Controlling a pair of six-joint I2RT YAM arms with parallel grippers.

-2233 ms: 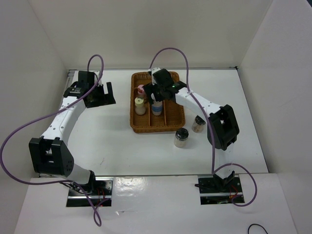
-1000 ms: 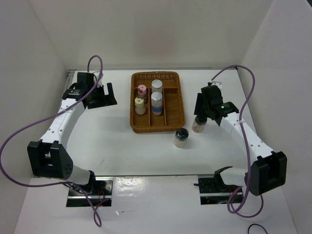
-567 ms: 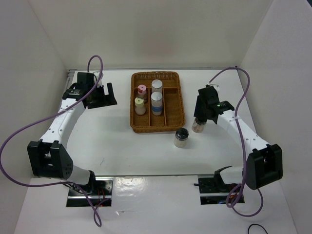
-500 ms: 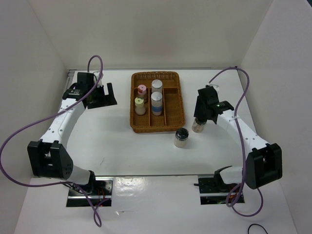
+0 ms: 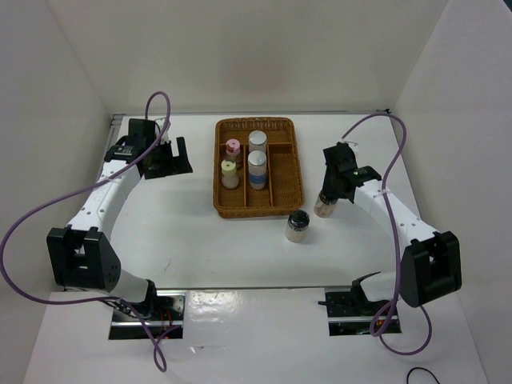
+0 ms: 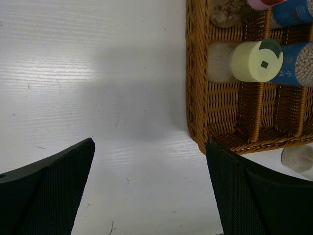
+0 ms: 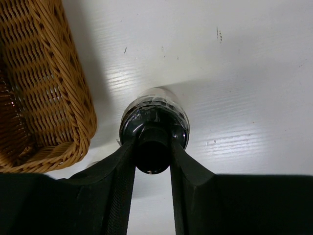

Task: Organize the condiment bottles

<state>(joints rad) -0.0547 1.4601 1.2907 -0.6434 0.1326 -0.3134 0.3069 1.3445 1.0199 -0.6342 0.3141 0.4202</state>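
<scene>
Wicker tray (image 5: 256,214): stands on the white table (image 5: 200,232) between the two arms, split by dividers into long lanes.
Left lane: pink-capped jar (image 5: 233,147) at the far end, pale-yellow-capped jar (image 5: 230,170) just nearer; both upright.
Middle lane: far silver-capped jar (image 5: 257,141) and near silver-capped jar (image 5: 257,162), each with a blue band, one behind the other, upright.
Front black-capped jar (image 5: 298,226): upright on the table just off the tray's near right corner, clear of both grippers.
Outer black-capped jar (image 5: 324,210): upright on the table beside the tray's right rim, outside it, directly under the right arm's tool.
Right gripper (image 5: 329,194): lowered over the outer black-capped jar; the wrist view shows both fingers (image 7: 117,181) pressed against opposite sides of the black cap, clenched on it. The jar's base rests on the table.
Left gripper (image 5: 182,156): released, jaws spread wide, nothing between them; poised over bare table left of the tray, well apart from every jar.
</scene>
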